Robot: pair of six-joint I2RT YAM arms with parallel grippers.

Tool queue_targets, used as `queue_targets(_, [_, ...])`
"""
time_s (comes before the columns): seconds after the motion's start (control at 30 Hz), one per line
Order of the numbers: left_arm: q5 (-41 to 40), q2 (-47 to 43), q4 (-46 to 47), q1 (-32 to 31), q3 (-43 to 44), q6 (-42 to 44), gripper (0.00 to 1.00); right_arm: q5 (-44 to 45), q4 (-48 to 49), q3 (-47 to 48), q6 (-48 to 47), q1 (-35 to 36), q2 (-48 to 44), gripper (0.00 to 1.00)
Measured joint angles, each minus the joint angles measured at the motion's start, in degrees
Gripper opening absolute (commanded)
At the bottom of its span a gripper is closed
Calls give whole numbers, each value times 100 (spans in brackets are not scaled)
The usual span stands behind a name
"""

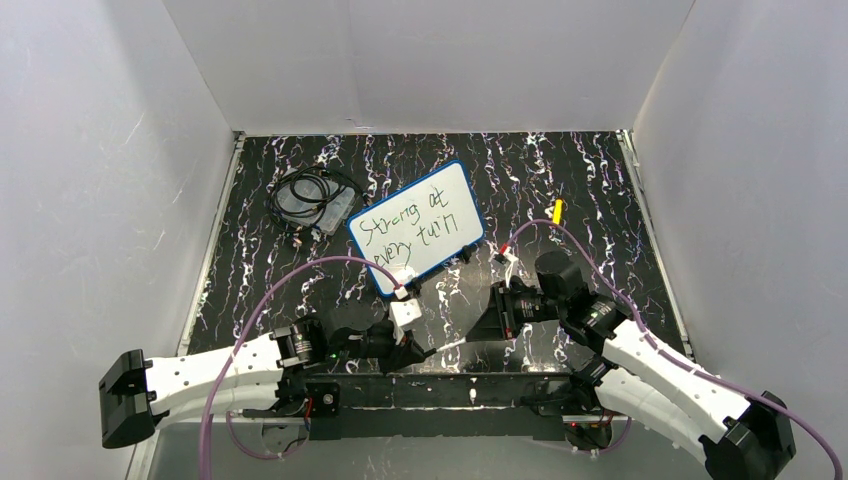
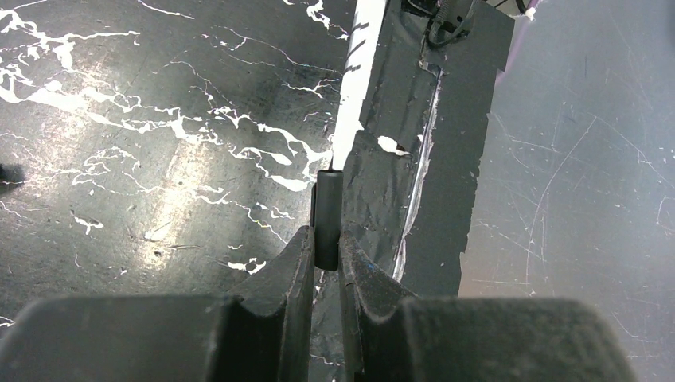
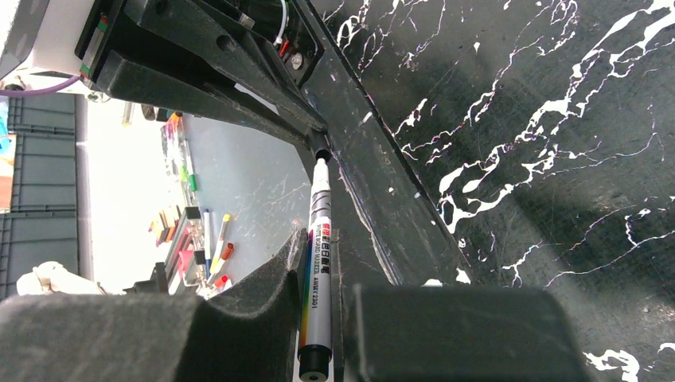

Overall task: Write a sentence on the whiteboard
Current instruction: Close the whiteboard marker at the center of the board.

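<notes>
Blue-rimmed whiteboard flat at table ctr, askew; sentence "Strong at every turn", 2 lines.

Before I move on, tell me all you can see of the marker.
The marker is a white whiteboard pen with printed lettering, a rainbow stripe along the barrel and black ends. Held roughly level near the front edge of the table, it spans both arms: the right gripper is shut on its barrel, the left gripper on its black cap end.
</notes>
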Motion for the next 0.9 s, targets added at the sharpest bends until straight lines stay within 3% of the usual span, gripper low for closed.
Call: queue_targets(0.9, [44,127,-345,0,308,164,0,-306,446,-179,66,-35,415,1])
